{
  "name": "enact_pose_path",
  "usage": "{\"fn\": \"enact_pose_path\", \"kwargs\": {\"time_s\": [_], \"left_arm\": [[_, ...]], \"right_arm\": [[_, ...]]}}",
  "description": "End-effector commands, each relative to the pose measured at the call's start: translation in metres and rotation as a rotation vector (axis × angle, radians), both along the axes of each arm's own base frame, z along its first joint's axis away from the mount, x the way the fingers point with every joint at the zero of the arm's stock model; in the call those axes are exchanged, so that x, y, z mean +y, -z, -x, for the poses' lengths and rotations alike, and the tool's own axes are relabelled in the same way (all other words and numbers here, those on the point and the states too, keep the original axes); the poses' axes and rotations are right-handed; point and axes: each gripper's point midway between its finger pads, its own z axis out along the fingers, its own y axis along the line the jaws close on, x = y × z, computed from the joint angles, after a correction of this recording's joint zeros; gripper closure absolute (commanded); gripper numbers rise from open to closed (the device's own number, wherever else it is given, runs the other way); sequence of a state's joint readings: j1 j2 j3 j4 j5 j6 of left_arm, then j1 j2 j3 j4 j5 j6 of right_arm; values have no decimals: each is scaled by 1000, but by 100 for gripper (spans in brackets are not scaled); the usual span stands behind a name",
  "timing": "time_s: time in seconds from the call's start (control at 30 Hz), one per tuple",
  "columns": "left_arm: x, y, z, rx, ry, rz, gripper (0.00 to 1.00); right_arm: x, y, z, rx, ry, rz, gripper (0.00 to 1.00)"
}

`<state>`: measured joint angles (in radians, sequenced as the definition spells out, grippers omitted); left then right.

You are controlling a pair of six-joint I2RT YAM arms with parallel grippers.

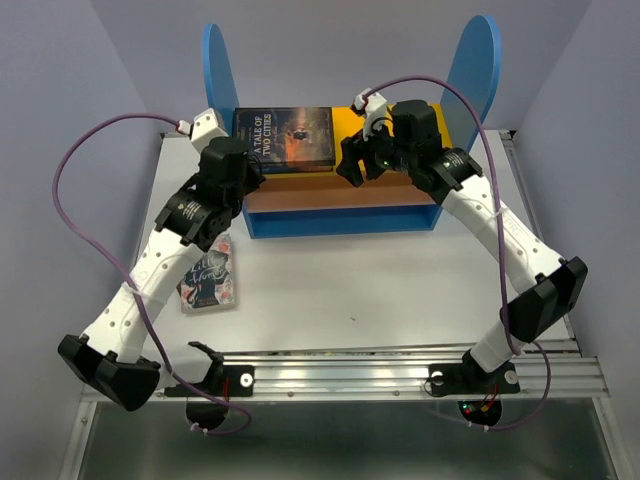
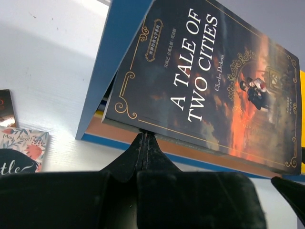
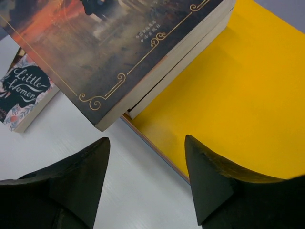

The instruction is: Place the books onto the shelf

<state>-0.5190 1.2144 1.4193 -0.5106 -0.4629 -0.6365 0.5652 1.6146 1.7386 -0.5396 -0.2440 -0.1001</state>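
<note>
The left claw [image 2: 145, 143] is pinched shut, its tips against the near edge of the Tale of Two Cities book [image 2: 205, 81], which lies on the yellow top of the shelf [image 1: 340, 222]. The right claw [image 3: 145, 139] gapes wide just beside that book. A Little Women book [image 1: 208, 275] lies near the left edge of the worktop [image 1: 380, 285].

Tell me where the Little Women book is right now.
In the top view, the Little Women book lies flat on the table, left side, partly under the left arm, just in front of the shelf and its left front corner.

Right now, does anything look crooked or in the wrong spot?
Yes. A Tale of Two Cities lies flat on the yellow top board, hanging over its edge; Little Women lies down on the table.
</note>
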Motion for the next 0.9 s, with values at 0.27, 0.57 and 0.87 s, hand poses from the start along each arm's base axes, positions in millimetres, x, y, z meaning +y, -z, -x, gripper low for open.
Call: {"fn": "enact_pose_path", "kwargs": {"time_s": [0.27, 0.57, 0.87], "left_arm": [[5, -38, -20, -103, -6, 32, 100], [4, -40, -19, -118, 5, 51, 100], [6, -42, -25, -127, -4, 52, 100]], "right_arm": [[25, -42, -2, -74, -87, -99, 38], [30, -47, -16, -84, -50, -129, 39], [33, -54, -12, -82, -70, -154, 39]]}}
